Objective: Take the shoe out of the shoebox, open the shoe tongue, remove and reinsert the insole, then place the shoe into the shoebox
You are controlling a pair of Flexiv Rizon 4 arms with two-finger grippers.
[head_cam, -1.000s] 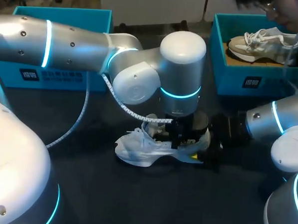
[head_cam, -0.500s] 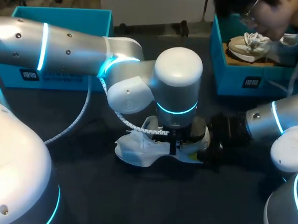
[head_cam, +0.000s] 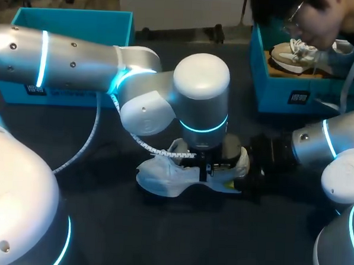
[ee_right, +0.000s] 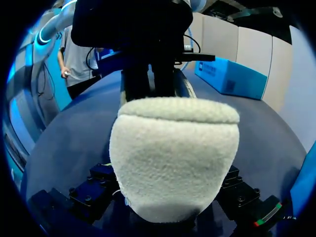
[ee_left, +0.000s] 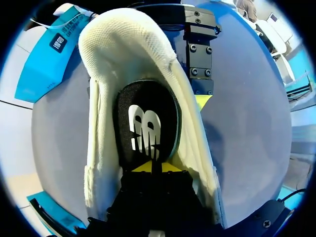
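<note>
A white shoe [head_cam: 166, 174] lies on its sole mid-table. My left gripper [head_cam: 208, 168] comes straight down into its opening. In the left wrist view the yellow tips of the left gripper [ee_left: 152, 167] are pressed together on the near edge of the black insole [ee_left: 145, 123], inside the shoe's white padded collar [ee_left: 128, 44]. My right gripper [head_cam: 247, 172] is at the heel end. The fuzzy heel [ee_right: 173, 153] fills the space between its fingers [ee_right: 91, 190], which press on it from both sides. One of those fingers [ee_left: 200, 64] shows against the shoe's side.
A blue shoebox [head_cam: 66, 88] stands at the back left. A second blue box [head_cam: 286, 93] at the back right holds another pale shoe [head_cam: 294, 55]; a person leans over it with a hand in the box. A white cable [head_cam: 87, 145] trails under my left arm.
My left gripper's fingers have come together inside the shoe, and the left arm has shifted slightly left. The person has leaned further over the back right box. The right arm is unmoved.
</note>
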